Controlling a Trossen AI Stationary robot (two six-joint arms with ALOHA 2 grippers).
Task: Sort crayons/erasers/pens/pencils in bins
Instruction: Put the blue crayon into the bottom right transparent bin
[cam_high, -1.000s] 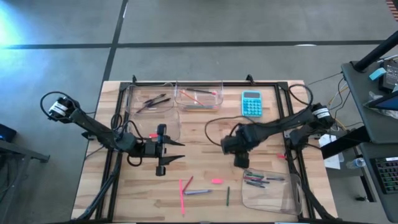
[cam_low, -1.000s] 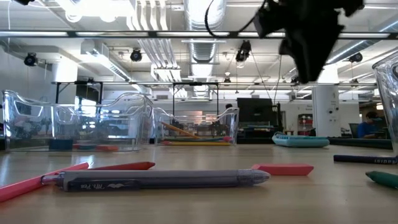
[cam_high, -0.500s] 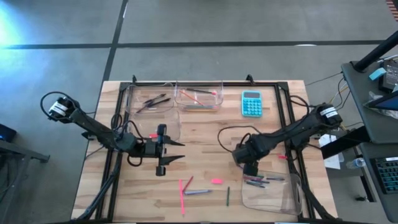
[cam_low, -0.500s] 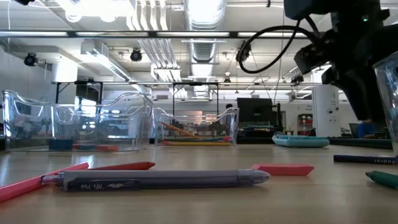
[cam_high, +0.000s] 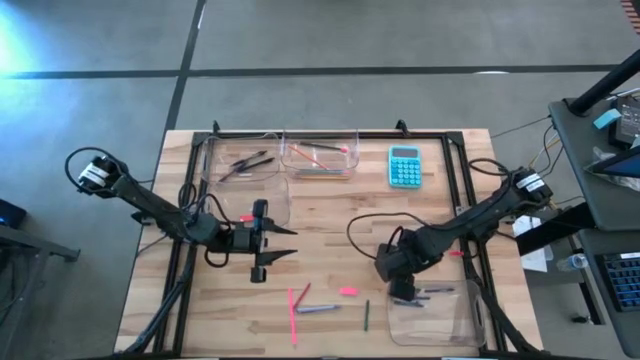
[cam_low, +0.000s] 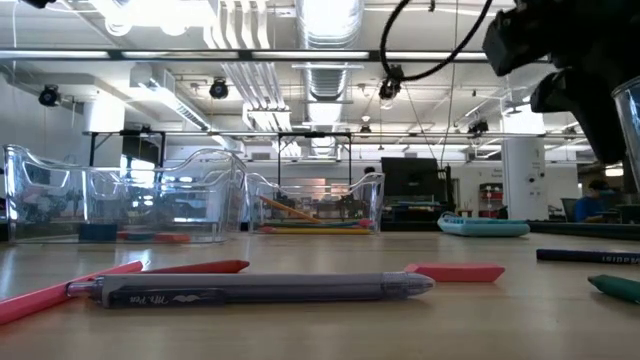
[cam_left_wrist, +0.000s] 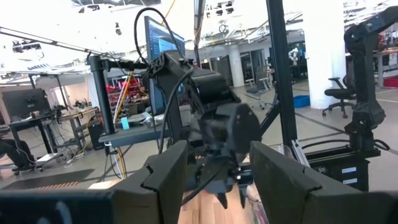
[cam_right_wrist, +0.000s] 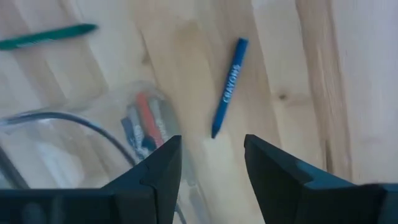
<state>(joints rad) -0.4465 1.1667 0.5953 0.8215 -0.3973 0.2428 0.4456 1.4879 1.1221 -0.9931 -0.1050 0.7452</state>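
Observation:
My right gripper hangs open, pointing down, over the left rim of the near-right bin, which holds several crayons. Between its fingers is nothing; a blue crayon lies on the wood just beyond them. My left gripper waits open and level at the table's left-middle, holding nothing. Loose on the near part of the table lie pink sticks, a grey pen, a pink eraser and a green crayon.
Two clear bins with pens and sticks stand at the far edge, a third bin near my left gripper with a pink eraser in it. A turquoise calculator lies far right. A black frame rims the table.
My right gripper has gone toward the table's near edge and a little right, sinking from mid-table to the left rim of the near-right bin, and has rolled about its own axis. The loose pens, sticks and erasers have not moved.

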